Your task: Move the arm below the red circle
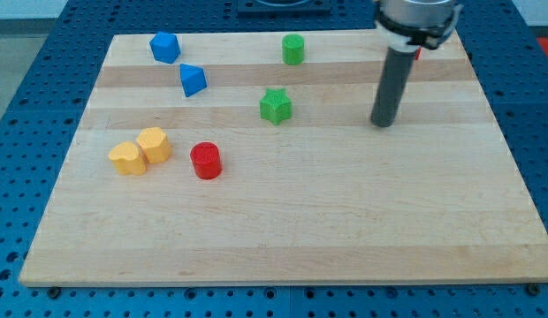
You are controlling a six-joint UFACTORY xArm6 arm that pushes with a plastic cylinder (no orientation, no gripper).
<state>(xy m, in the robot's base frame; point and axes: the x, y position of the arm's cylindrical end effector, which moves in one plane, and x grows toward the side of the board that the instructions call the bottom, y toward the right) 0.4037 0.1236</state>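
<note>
The red circle (205, 161) sits on the board, a bit left of the middle of the frame. It stands alone, with bare wood just under it. That bare spot is where I need to go.

My tip (382, 123) is not there yet. It is in the upper right of the frame, well apart from the red circle and higher up than it. I think the job has hardly started. I have to slide left and down the frame, then stop just below the red circle. My tip is a plain rod. It has nothing to open or close, it holds nothing, and it touches no block.

Just left of the red circle are two yellow blocks (140, 151), touching each other. Above it, near the middle, is a green star (275, 106). It is close to a straight path, so I should keep below it. Higher up is a green block (293, 49). In the upper left are two blue blocks (179, 64), near each other.

The board (345, 238) is pale wood with soft stripes. Its lower half is bare. Around it is a blue table (18, 132) full of little holes.
</note>
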